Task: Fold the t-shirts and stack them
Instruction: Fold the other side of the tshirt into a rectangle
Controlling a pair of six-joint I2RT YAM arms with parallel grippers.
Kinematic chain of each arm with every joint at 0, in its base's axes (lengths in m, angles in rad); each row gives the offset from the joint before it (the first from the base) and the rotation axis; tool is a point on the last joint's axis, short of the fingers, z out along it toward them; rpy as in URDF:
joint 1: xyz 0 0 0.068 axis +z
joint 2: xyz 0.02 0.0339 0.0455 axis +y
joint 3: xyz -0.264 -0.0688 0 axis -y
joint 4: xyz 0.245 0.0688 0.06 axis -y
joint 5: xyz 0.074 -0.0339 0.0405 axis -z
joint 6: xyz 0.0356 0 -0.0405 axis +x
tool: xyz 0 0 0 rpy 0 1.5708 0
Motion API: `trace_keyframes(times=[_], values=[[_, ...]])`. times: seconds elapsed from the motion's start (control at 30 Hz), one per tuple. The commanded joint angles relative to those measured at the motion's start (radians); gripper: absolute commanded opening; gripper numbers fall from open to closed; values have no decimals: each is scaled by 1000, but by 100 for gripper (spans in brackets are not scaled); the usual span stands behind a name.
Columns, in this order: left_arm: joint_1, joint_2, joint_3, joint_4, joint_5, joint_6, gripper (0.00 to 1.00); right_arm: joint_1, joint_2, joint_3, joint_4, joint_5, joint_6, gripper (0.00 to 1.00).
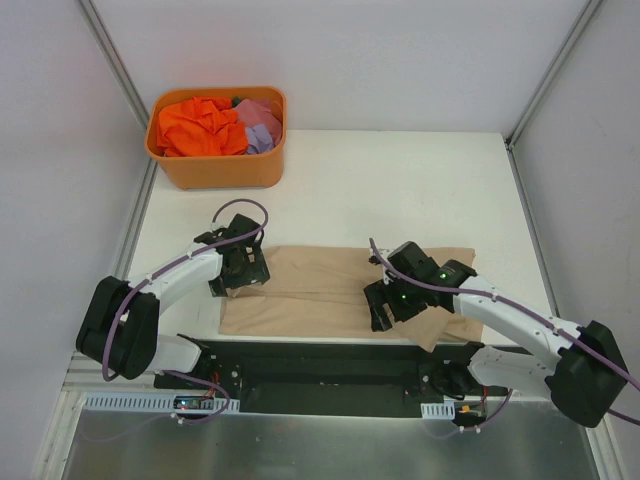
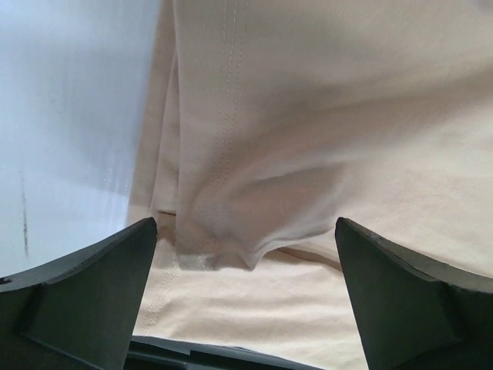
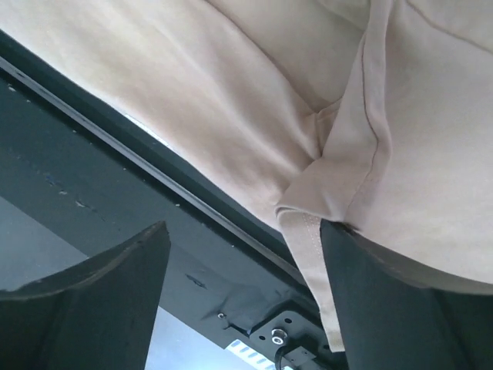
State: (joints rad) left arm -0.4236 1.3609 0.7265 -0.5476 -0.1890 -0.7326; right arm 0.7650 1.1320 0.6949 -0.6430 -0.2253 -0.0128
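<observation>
Top external view: along the table's point(image 1: 400, 190) near edge the beige t-shirt point(image 1: 320, 290) lies spread out. Both arms bend low over it, the left gripper point(image 1: 242, 270) at its left end and the right gripper point(image 1: 386, 303) by its right sleeve. Both have their fingers spread wide and hold nothing.

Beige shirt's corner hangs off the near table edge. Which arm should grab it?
Right. The right end effector hovers open at that edge, the beige t-shirt hem hanging beside one finger. The left end effector sits open over the shirt's far left end.
</observation>
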Motion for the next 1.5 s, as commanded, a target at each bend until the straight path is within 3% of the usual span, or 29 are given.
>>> trace_keyframes(times=[0.0,0.1,0.27,0.53,0.7,0.87,1.03,1.17,1.27,1.47], values=[[9,-72,77,-69,-79,-1,99,7,-116,29,-12,9,11,87],[9,-123,112,-104,-93,-4,99,5,-176,48,-10,75,73,99],[8,-200,151,-106,-53,21,99,-53,-219,58,-40,257,203,96],[5,-112,105,64,183,59,99,-139,-51,61,83,111,177,96],[8,-26,56,92,157,50,99,-101,123,81,212,-100,159,96],[32,12,-21,92,111,38,99,5,199,127,201,-100,116,96],[36,40,-35,92,99,36,99,31,210,155,154,-46,108,96],[36,35,-33,92,83,38,99,23,158,167,88,96,140,96],[36,29,-41,92,68,36,99,-41,100,161,10,196,206,96],[37,33,-58,92,54,42,99,-329,-90,48,-89,276,355,96]])
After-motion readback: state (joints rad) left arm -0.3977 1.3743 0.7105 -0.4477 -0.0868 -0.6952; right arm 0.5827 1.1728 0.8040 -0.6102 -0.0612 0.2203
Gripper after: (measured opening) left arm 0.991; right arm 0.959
